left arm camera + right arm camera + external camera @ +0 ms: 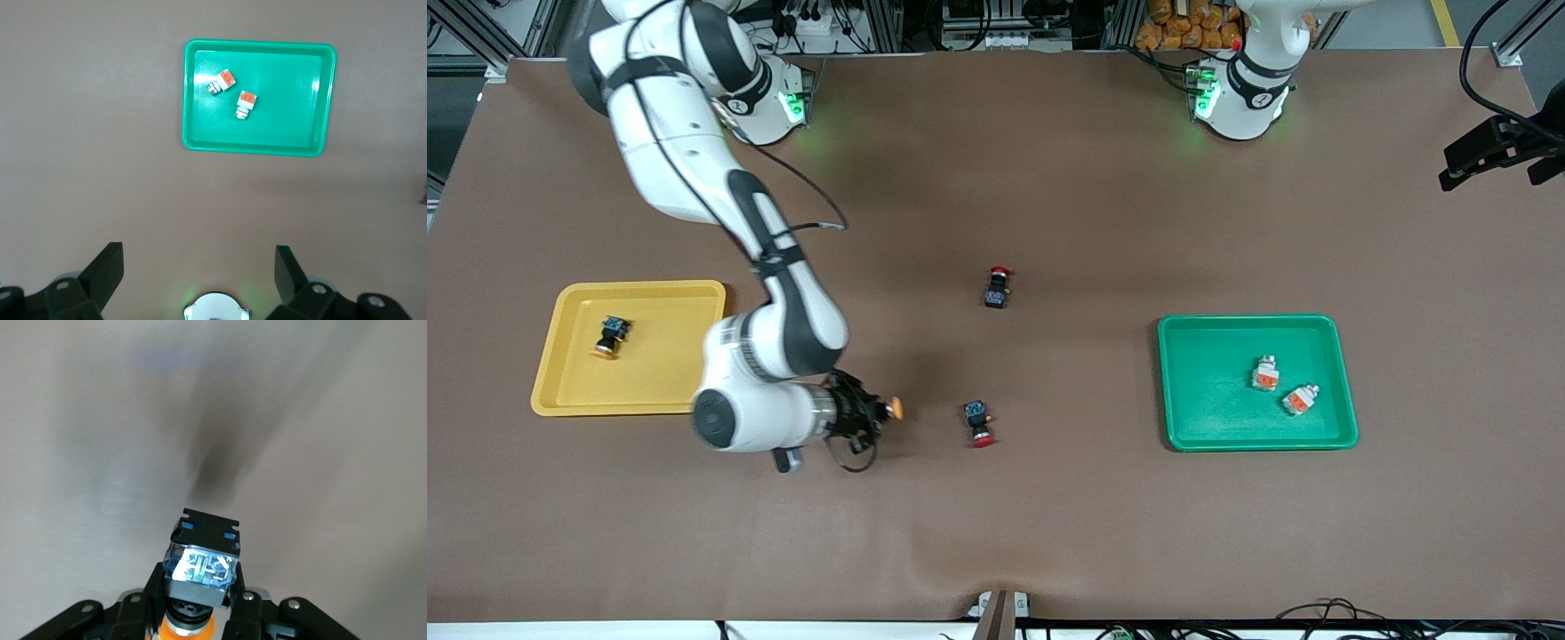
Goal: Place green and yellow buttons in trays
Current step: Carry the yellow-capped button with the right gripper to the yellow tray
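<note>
the right gripper (871,413) is up over the bare brown table (996,533), between the yellow tray (569,391) and a red-capped button (979,423), its fingers closed on a yellow-capped button (893,408) whose orange-yellow cap pokes out toward the red-capped one; the right wrist view shows that button's black-blue body (202,557) clamped between the fingers (243,607). another yellow-capped button (610,337) lies in the yellow tray at the right arm's end of the table. two whitish-grey buttons with orange patches (1264,373) (1300,400) lie just beside each other in the green tray (1183,427) toward the left arm's end. a second red-capped button (997,287) lies mid-table, farther from the front camera. the left gripper (199,277) waits high above the table with its fingers spread wide and nothing between them, the green tray showing in its wrist view.
</note>
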Controlling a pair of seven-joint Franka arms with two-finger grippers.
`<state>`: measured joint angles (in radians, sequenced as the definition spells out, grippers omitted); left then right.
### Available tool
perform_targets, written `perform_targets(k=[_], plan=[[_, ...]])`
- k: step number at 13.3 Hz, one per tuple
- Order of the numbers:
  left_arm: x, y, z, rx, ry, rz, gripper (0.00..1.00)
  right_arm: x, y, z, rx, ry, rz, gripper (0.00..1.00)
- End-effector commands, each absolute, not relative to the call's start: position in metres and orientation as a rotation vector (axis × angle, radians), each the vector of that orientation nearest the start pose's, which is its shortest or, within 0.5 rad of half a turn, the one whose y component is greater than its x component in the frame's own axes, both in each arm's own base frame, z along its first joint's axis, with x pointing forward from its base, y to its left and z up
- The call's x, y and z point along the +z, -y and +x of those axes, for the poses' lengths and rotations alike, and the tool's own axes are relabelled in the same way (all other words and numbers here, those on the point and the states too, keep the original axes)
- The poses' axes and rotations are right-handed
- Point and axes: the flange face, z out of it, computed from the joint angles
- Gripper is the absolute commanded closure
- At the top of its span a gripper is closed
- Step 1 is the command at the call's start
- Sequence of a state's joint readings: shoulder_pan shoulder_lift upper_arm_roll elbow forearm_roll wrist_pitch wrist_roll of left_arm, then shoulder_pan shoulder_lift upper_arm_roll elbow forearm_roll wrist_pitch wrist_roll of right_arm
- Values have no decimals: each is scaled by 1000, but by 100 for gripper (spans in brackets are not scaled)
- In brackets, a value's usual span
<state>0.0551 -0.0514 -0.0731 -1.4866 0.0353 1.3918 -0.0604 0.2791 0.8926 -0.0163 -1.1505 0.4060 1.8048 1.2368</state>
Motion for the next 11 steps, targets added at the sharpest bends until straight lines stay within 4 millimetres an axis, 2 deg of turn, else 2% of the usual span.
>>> perform_targets(k=[1,4,6,9,11], plan=[[685,6,511,60,74,-3128,0,282,-190,693,769,-1426,-2647,100],[685,4,511,60,76,-3128,0,336,-123,683,811,-1187,-2761,100],[686,5,511,55,67,-3129,0,348,-82,665,825,-1066,-2843,100],[688,6,511,48,72,-3127,0,345,-12,643,847,-853,-2916,100],[691,7,509,38,70,-3127,0,328,21,636,847,-765,-2973,100]])
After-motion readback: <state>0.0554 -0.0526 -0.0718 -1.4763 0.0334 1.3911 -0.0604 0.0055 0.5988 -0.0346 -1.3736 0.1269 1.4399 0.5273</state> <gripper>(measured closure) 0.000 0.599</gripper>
